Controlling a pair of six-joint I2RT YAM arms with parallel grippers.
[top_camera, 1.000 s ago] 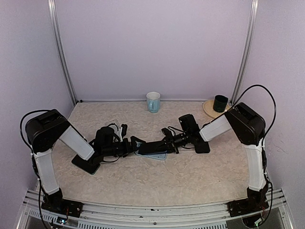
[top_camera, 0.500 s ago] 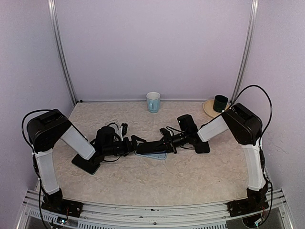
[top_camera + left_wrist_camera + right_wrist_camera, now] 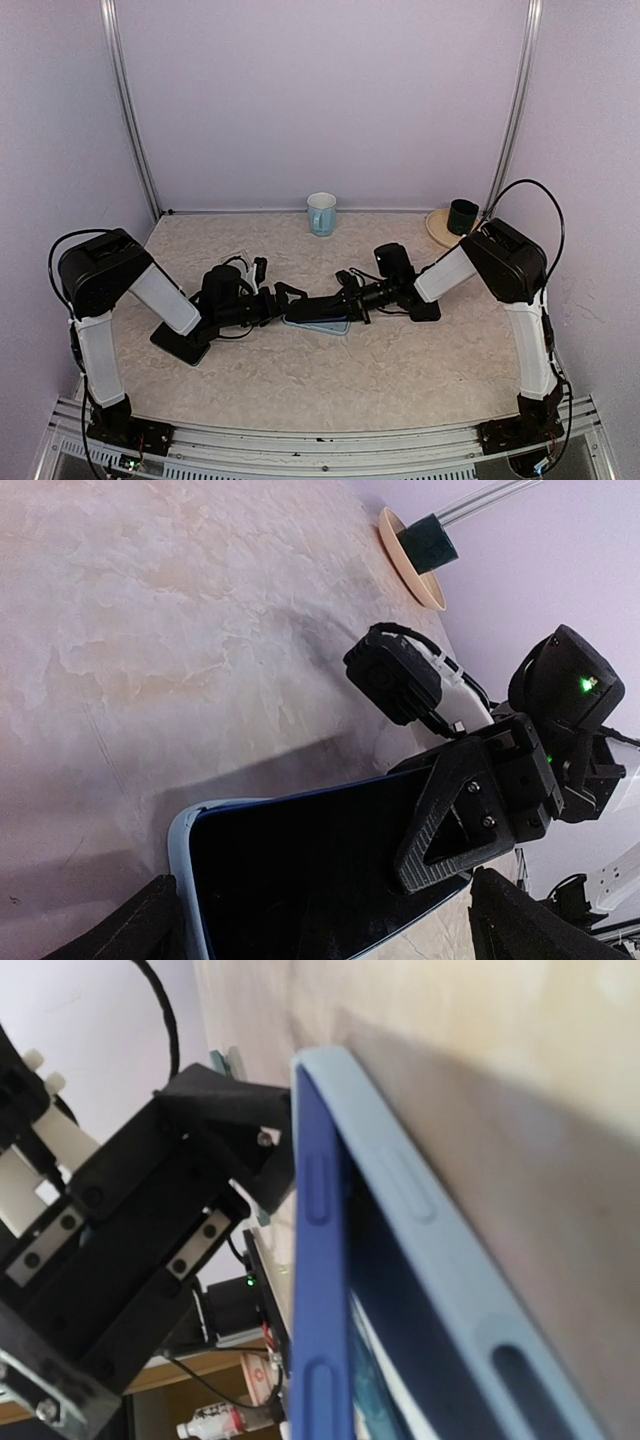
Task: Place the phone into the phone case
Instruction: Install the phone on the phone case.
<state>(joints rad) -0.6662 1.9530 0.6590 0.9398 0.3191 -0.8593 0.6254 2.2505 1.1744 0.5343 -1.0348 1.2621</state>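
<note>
Phone [image 3: 300, 880] lies screen up in the middle of the worktop [image 3: 400, 380], resting in the pale blue case [image 3: 180, 830]. Both arms reach in low towards it from opposite sides. At the corner seen in the left wrist view, the case rim wraps the phone. In the right wrist view the phone's darker blue side sits above the case wall, with a gap between them, so that edge is not fully seated.

The left end effector [image 3: 285, 300] has its fingers [image 3: 130, 930] spread wide, one on each side of the case's near end. I cannot tell whether they press on it. The right end effector [image 3: 338, 300] grips the far end of the phone, one black finger [image 3: 465, 810] on the screen. Its jaws are nearly together.

At the back stand a pale mug [image 3: 321, 213] and a dark cup [image 3: 462, 216] on a plate [image 3: 437, 232].
</note>
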